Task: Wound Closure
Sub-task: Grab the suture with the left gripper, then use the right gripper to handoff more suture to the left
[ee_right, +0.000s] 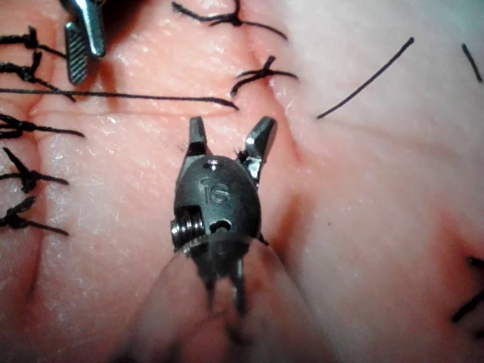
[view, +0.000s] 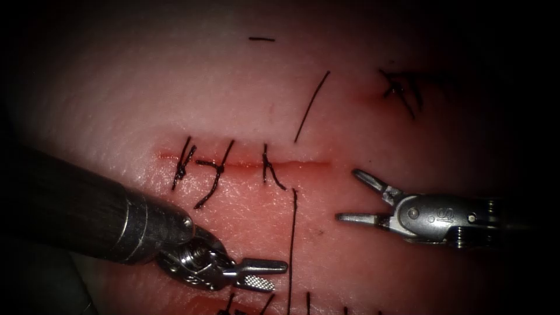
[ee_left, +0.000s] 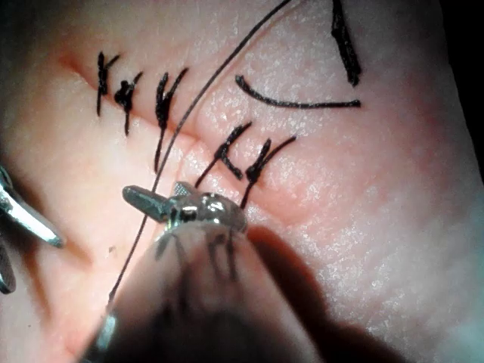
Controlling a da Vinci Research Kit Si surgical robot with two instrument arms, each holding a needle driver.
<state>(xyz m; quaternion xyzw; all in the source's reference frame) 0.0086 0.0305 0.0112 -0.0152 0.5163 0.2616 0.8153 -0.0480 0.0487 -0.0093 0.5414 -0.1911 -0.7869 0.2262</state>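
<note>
The cut [view: 303, 164] runs across the tissue [view: 175, 93], with three knotted stitches [view: 216, 169] over its left and middle parts. A long dark thread [view: 291, 245] starts just below the cut's right part and runs down to the picture's lower edge. My left tool [view: 279, 276] is low, left of this thread, jaws open and holding nothing. My right tool [view: 347, 195] sits just below the cut's right end, jaws wide open and empty. The left wrist view has the thread [ee_left: 162, 162] crossing by the left tool [ee_left: 155, 193]. The right tool [ee_right: 231, 125] gapes near the thread's end [ee_right: 219, 100].
A loose cut piece of thread [view: 312, 105] lies above the cut's right part, and a short scrap [view: 261, 39] lies farther up. Another knotted stitch [view: 399, 87] sits at the upper right. Several thread ends [view: 268, 303] poke up at the lower edge. Red fluid tints the cut line.
</note>
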